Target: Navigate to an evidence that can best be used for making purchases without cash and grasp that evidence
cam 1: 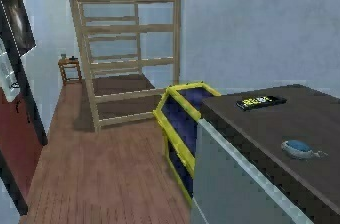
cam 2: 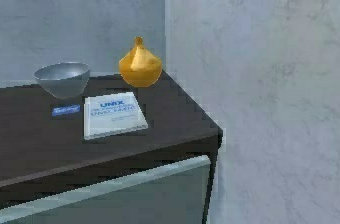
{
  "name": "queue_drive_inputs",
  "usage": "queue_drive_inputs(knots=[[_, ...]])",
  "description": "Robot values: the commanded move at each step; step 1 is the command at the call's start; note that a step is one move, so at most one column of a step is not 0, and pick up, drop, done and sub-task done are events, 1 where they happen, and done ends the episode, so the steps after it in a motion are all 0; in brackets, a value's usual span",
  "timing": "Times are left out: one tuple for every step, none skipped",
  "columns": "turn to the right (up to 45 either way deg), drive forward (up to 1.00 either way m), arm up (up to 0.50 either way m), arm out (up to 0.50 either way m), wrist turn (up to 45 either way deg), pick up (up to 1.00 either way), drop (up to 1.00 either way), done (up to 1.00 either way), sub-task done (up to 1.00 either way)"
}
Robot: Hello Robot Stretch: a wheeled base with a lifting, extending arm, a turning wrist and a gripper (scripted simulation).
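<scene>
Arm side view showed a blue card (cam 2: 62,111) at the book's (cam 2: 114,115) nine o'clock. It was probably thin, light and slippery, so take it by the edges. I could not tell the gripper's state.

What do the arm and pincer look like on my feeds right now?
Their look cannot be told here. The arm side view gives a dark tabletop with a grey bowl, an orange ornament, a white book and a small blue card.
</scene>
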Motion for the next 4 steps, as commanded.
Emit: queue_drive_inputs(knots=[[-21.0, 0.0, 0.0, 0.0, 0.0, 0.0, 0.0, 0.0, 0.0], [-3.0, 0.0, 0.0, 0.0, 0.0, 0.0, 0.0, 0.0, 0.0], [45.0, 0.0, 0.0, 0.0, 0.0, 0.0, 0.0, 0.0, 0.0], [45.0, 0.0, 0.0, 0.0, 0.0, 0.0, 0.0, 0.0, 0.0]])
